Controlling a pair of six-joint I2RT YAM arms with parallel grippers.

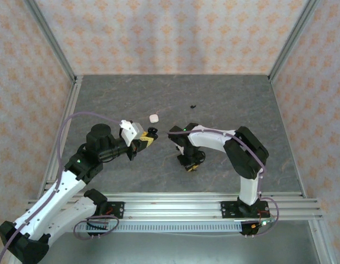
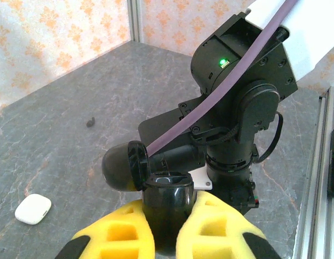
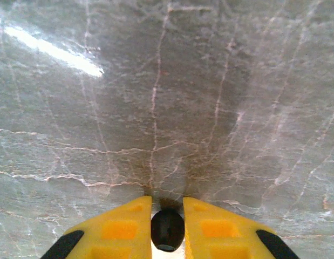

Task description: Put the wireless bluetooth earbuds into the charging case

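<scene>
Tabletop (image 1: 241, 99) of grey veined stone carrying the white charging case (image 1: 154, 117), lying closed and flat toward the middle, just beyond the left gripper (image 1: 150, 137) and touching neither gripper. Clenching the left gripper's yellow fingers (image 2: 129, 234) on a black flip-lid container (image 2: 167, 199), holding it upright above the surface with its rounded lid (image 2: 123, 166) hanging open to the left side. Showing the charging case (image 2: 33, 209) again low at the left of the left wrist view, well apart from the container, with a tiny black speck (image 2: 91, 122) lying farther off on the stone. Pointing the right gripper (image 3: 167, 208) straight down at the table, near the left one, closing its yellow pads (image 3: 123, 229) around a small black rounded piece (image 3: 168, 231) right at the surface. Not showing clearly what that piece is.
</scene>
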